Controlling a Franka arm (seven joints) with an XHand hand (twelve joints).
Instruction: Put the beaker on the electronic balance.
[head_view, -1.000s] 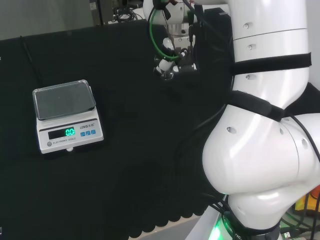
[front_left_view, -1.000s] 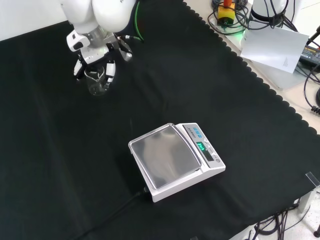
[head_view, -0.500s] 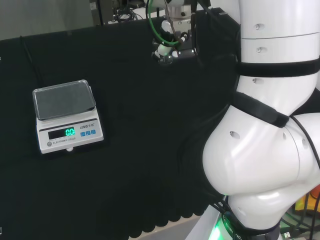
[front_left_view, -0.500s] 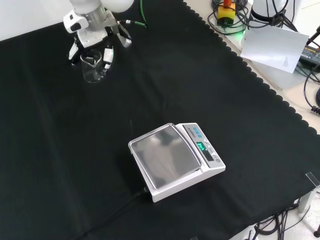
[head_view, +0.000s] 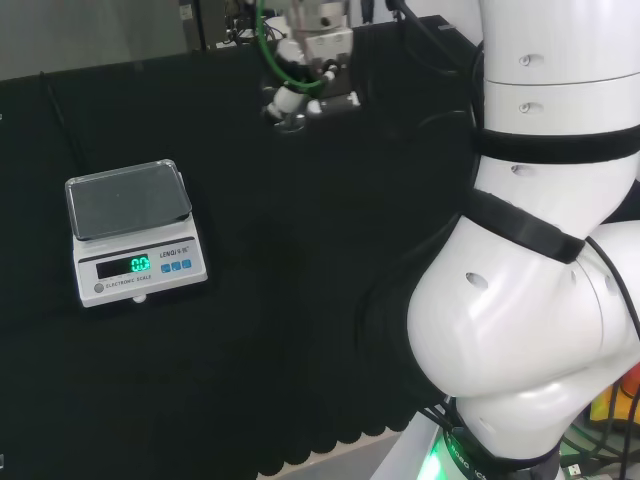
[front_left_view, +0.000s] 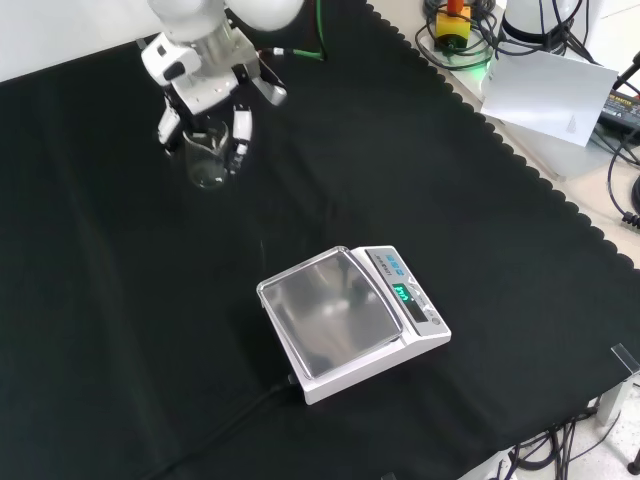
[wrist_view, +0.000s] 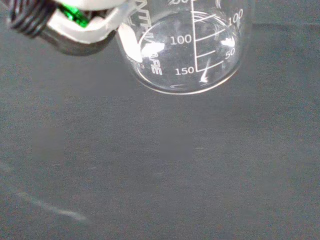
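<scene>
Here the hand (front_left_view: 205, 95) is curling round the beaker (front_left_view: 207, 160), carrying it toward the balance (front_left_view: 345, 322) well below.

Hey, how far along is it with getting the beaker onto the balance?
Done: the hand has its fingers round the clear beaker, at the far side of the cloth in the front view. In hand: carrying it. Left: the balance has a bare pan, so the beaker must cross the cloth and be set down there.

The hand (front_left_view: 205, 85) has carried the beaker (front_left_view: 208, 160) nearer the balance (front_left_view: 350, 320).
</scene>
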